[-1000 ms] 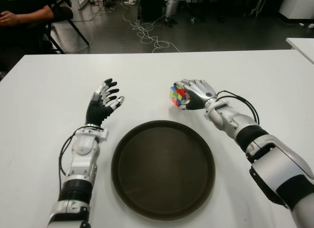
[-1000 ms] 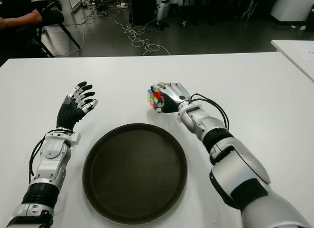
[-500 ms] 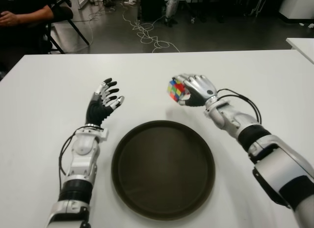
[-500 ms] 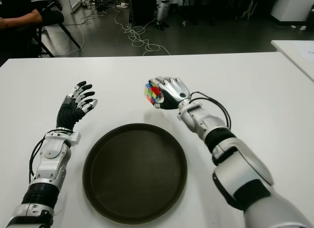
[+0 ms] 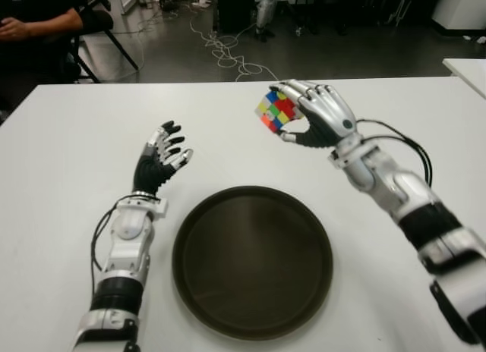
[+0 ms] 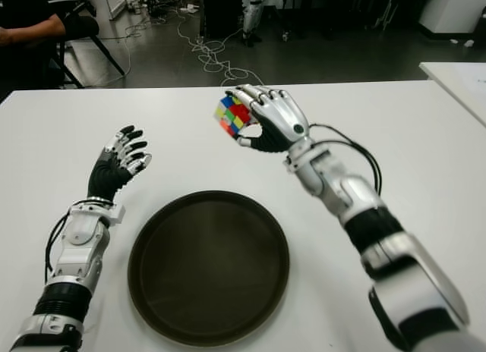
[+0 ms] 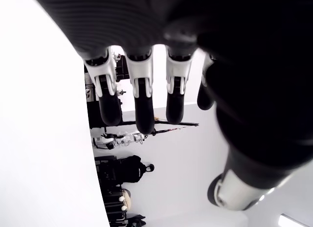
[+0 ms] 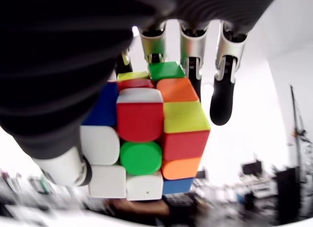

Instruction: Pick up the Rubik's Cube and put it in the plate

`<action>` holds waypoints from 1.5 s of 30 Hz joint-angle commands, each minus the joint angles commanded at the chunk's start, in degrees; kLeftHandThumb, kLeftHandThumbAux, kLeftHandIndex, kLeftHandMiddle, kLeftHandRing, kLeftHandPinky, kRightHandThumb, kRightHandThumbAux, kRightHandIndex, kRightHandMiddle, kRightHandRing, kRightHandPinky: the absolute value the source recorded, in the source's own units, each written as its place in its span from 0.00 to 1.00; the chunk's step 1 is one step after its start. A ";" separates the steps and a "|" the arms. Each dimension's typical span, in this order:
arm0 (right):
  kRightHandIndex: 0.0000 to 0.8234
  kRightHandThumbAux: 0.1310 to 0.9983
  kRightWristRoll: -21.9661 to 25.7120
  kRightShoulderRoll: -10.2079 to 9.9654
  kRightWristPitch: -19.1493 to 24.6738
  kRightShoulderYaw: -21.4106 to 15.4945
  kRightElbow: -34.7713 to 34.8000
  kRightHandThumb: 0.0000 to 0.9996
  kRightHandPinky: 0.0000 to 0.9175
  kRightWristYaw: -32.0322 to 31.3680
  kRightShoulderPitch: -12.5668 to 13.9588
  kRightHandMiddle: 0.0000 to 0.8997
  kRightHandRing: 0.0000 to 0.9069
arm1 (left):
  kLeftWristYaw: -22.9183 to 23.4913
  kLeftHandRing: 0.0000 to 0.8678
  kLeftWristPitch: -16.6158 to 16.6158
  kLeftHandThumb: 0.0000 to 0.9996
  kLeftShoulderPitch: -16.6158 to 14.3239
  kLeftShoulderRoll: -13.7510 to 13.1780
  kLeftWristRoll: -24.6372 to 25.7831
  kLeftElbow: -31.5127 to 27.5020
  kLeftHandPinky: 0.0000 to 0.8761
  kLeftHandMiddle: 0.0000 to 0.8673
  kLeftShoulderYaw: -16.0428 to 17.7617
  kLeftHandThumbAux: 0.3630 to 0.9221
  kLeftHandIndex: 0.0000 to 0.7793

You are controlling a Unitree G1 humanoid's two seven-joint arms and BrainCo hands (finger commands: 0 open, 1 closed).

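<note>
The silver right hand (image 5: pixel 319 113) gripped the multicoloured Rubik's Cube (image 5: pixel 276 110) above the white table (image 5: pixel 68 139), beyond the round dark plate (image 5: pixel 252 260), and should lower it gently over the centre, while the open-fingered left hand (image 5: pixel 159 158) showed left of the plate.

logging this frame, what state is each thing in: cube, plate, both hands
Rubik's Cube: scrambled, held in the air beyond the plate
right hand: fingers closed on the cube
plate: flat on the white table, nothing in it
left hand: open, holding nothing, left of the plate

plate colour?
Dark brown, plain, no pattern. The plate shows best in the left eye view.
</note>
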State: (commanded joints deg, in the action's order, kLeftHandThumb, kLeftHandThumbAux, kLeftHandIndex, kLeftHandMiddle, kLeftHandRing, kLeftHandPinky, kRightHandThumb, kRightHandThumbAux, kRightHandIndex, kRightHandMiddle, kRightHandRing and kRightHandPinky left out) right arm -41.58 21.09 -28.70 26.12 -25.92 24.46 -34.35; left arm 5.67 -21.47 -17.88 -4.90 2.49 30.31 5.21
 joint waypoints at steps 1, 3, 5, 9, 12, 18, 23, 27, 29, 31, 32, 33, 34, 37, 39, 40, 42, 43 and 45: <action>0.45 0.65 0.48 -0.15 -0.98 0.01 0.84 0.83 0.69 -0.26 0.74 0.60 0.66 | -0.07 0.20 -0.03 0.15 -0.12 -0.02 -0.09 0.16 0.19 0.19 -0.01 0.71 0.15; 0.45 0.65 0.95 -0.34 -2.04 -0.14 1.76 0.83 0.70 -0.72 1.54 0.60 0.67 | -0.15 0.20 -0.05 0.15 -0.26 -0.04 -0.18 0.33 0.19 0.20 -0.01 0.70 0.16; 0.45 0.65 2.43 -0.39 -3.93 -0.28 3.73 0.83 0.70 -2.84 2.43 0.61 0.68 | -0.17 0.20 -0.16 0.15 -0.32 -0.12 -0.35 0.49 0.19 0.20 -0.05 0.70 0.16; 0.46 0.65 6.98 -0.40 -7.60 0.13 8.97 0.83 0.73 -9.97 4.85 0.61 0.70 | -0.03 0.20 -0.39 0.15 -0.30 -0.25 -0.57 0.57 0.19 0.20 -0.12 0.71 0.16; 0.46 0.65 8.98 -0.85 -8.21 0.23 11.22 0.83 0.74 -14.27 6.03 0.62 0.71 | -0.03 0.20 -0.45 0.14 -0.29 -0.27 -0.65 0.55 0.19 0.21 -0.14 0.71 0.16; 0.46 0.65 11.42 -1.60 -9.68 0.82 10.36 0.83 0.72 -20.73 6.86 0.61 0.71 | -0.15 0.21 -0.57 0.14 -0.25 -0.02 -0.67 0.25 0.20 0.20 -0.07 0.71 0.16; 0.45 0.65 12.98 -2.70 -11.45 1.97 5.96 0.83 0.67 -25.38 6.19 0.59 0.66 | -0.33 0.20 -0.51 0.15 -0.09 0.18 -0.66 -0.04 0.19 0.21 -0.02 0.72 0.16; 0.45 0.65 14.72 -2.93 -11.01 2.28 6.83 0.83 0.61 -30.50 6.07 0.56 0.61 | -0.68 0.19 -0.22 0.15 -0.01 0.16 -0.97 -0.18 0.17 0.20 -0.05 0.72 0.15; 0.45 0.65 14.91 -3.61 -10.47 2.69 7.68 0.83 0.59 -32.26 6.46 0.56 0.60 | -0.79 0.19 -0.11 0.15 0.04 0.16 -1.10 -0.30 0.17 0.20 -0.08 0.72 0.15; 0.45 0.65 15.10 -4.07 -10.35 2.80 8.11 0.83 0.59 -33.46 6.93 0.56 0.60 | -0.82 0.19 -0.10 0.15 0.08 0.15 -1.15 -0.33 0.17 0.20 -0.10 0.72 0.15; 0.45 0.65 15.63 -4.11 -10.57 3.02 8.06 0.83 0.59 -34.57 7.14 0.56 0.59 | -0.66 0.19 -0.17 0.15 0.09 0.12 -1.08 -0.26 0.17 0.20 -0.11 0.72 0.15; 0.45 0.65 16.02 -4.16 -10.72 3.13 8.04 0.83 0.57 -35.43 7.31 0.55 0.59 | -0.54 0.20 -0.21 0.15 0.10 0.10 -1.02 -0.22 0.17 0.20 -0.12 0.72 0.15; 0.45 0.65 16.24 -4.08 -10.89 3.28 7.95 0.83 0.57 -36.29 7.39 0.55 0.58 | -0.37 0.20 -0.32 0.15 0.10 0.10 -0.91 -0.13 0.17 0.20 -0.10 0.72 0.16; 0.45 0.65 16.03 -3.94 -11.24 3.32 7.64 0.83 0.54 -37.78 7.37 0.55 0.57 | -0.12 0.20 -0.68 0.15 0.07 0.16 -0.62 0.13 0.17 0.20 0.00 0.73 0.15; 0.45 0.65 15.74 -4.01 -11.46 3.19 7.40 0.83 0.53 -38.43 7.26 0.55 0.56 | -0.02 0.20 -1.04 0.15 -0.01 0.21 -0.43 0.43 0.18 0.20 0.11 0.73 0.16; 0.45 0.65 15.57 -4.09 -11.57 3.11 7.28 0.83 0.53 -38.59 7.24 0.55 0.55 | 0.02 0.20 -1.23 0.15 -0.07 0.23 -0.35 0.60 0.18 0.20 0.16 0.73 0.16; 0.45 0.65 15.23 -4.23 -11.75 2.95 7.12 0.83 0.52 -38.73 7.27 0.55 0.55 | 0.12 0.19 -1.51 0.15 -0.16 0.23 -0.23 0.86 0.17 0.20 0.21 0.73 0.16; 0.45 0.65 15.08 -4.30 -11.82 2.89 7.07 0.83 0.52 -38.74 7.30 0.55 0.55 | 0.17 0.19 -1.62 0.15 -0.19 0.22 -0.20 0.96 0.17 0.20 0.22 0.74 0.16; 0.46 0.65 14.15 -4.27 -11.97 2.96 6.77 0.82 0.52 -38.51 7.17 0.54 0.55 | 0.37 0.19 -1.69 0.14 -0.23 0.13 -0.15 1.13 0.17 0.19 0.21 0.73 0.15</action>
State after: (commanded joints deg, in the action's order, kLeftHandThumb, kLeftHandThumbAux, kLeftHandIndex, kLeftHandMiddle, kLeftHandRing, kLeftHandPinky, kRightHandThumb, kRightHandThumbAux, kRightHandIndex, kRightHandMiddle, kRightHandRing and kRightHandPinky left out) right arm -27.43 16.82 -40.67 29.08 -19.15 -14.05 -27.17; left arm 6.04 -23.17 -18.11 -4.77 2.33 31.45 5.42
